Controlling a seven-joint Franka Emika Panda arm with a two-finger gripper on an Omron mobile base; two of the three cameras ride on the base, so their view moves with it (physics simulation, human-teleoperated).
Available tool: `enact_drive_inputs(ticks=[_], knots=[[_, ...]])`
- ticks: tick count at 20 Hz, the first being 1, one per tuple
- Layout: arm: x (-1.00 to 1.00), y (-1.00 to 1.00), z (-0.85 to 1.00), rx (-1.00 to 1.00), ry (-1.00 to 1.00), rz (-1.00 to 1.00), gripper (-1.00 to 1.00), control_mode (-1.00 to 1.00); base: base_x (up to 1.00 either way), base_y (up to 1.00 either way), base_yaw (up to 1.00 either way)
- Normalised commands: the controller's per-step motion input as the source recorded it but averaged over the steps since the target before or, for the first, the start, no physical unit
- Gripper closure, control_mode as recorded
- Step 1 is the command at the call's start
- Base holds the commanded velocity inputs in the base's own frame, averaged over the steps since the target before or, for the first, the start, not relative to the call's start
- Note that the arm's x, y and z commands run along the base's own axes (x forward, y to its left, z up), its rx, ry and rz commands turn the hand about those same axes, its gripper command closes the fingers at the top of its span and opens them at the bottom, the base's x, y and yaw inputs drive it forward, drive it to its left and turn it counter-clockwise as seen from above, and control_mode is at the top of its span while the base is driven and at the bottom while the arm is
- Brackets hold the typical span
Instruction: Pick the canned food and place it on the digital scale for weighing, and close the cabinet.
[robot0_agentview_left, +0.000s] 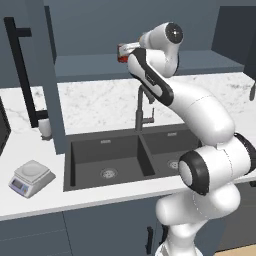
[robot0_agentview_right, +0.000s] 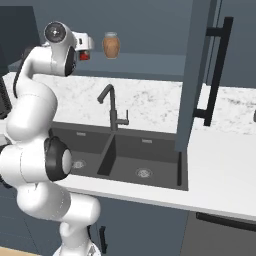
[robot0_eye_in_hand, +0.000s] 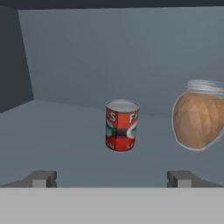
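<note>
The canned food (robot0_eye_in_hand: 121, 125), red-labelled with a silvery top, stands upright on the shelf of the open cabinet (robot0_agentview_left: 90, 65). It lies straight ahead of my gripper (robot0_eye_in_hand: 113, 179) and a short way beyond it. The gripper is open, its fingertips (robot0_eye_in_hand: 42, 178) set wide apart with nothing between them. From the base cameras, the hand (robot0_agentview_left: 134, 49) is raised to the shelf, beside the can (robot0_agentview_left: 121, 54). The digital scale (robot0_agentview_left: 31, 177) rests on the counter at the left, near the front edge. Both cabinet doors (robot0_agentview_left: 47, 75) (robot0_agentview_right: 197, 75) stand swung open.
A tan jar (robot0_eye_in_hand: 199, 114) stands on the shelf just right of the can (robot0_agentview_right: 85, 56). Below are a dark double sink (robot0_agentview_left: 135, 155) and a black faucet (robot0_agentview_left: 142, 107). The door handles (robot0_agentview_right: 215, 70) jut out over the counter. A small white object (robot0_agentview_left: 45, 127) sits behind the left door.
</note>
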Motion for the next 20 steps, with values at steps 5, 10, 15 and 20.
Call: enact_drive_inputs(ticks=[5,10,15,20], knots=[[0.28,0.0,0.0,0.0,0.0,0.0,-1.0,-1.0,0.0,0.0,0.0],[0.27,0.0,0.0,0.0,0.0,0.0,-1.0,-1.0,0.0,0.0,0.0],[0.23,0.0,0.0,0.0,0.0,0.0,-1.0,-1.0,0.0,0.0,0.0],[0.22,0.0,0.0,0.0,0.0,0.0,-1.0,-1.0,0.0,0.0,0.0]])
